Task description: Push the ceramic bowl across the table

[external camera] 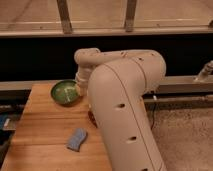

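Note:
The green ceramic bowl [63, 93] sits near the far edge of the wooden table [42, 127], left of the middle. My gripper [79, 90] hangs from the white arm [125, 95] near the bowl's right rim, mostly hidden by the wrist. It is higher than the rim. The arm's big white body covers the right part of the table.
A blue sponge [77, 139] lies on the table nearer the front, below the bowl. A small dark reddish thing [92, 118] peeks out beside the arm. A dark wall and a metal rail run behind the table. Speckled floor lies to the right.

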You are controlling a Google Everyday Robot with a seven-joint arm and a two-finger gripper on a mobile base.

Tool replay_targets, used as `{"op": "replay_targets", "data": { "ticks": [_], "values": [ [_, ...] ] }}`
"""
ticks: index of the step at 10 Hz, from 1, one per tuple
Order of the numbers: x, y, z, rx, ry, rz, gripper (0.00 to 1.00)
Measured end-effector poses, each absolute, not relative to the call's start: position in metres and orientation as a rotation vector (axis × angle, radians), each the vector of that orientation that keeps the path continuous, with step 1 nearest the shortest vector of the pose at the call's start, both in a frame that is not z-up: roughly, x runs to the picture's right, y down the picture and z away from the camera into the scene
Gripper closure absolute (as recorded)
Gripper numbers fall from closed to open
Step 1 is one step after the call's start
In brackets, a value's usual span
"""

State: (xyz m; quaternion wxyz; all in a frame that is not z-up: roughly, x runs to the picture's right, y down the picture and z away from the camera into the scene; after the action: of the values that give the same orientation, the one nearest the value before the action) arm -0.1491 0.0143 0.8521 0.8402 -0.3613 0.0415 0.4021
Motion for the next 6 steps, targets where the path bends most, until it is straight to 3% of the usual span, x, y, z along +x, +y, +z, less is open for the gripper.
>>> {"op": "replay_targets", "data": {
  "ticks": [3,6],
  "values": [
    [-0.177,-0.017,0.861,-0.607,0.075,0.718,1.00],
    [-0.175,-0.033,0.871,-0.555,0.063,0.668,1.00]
  ]
}}
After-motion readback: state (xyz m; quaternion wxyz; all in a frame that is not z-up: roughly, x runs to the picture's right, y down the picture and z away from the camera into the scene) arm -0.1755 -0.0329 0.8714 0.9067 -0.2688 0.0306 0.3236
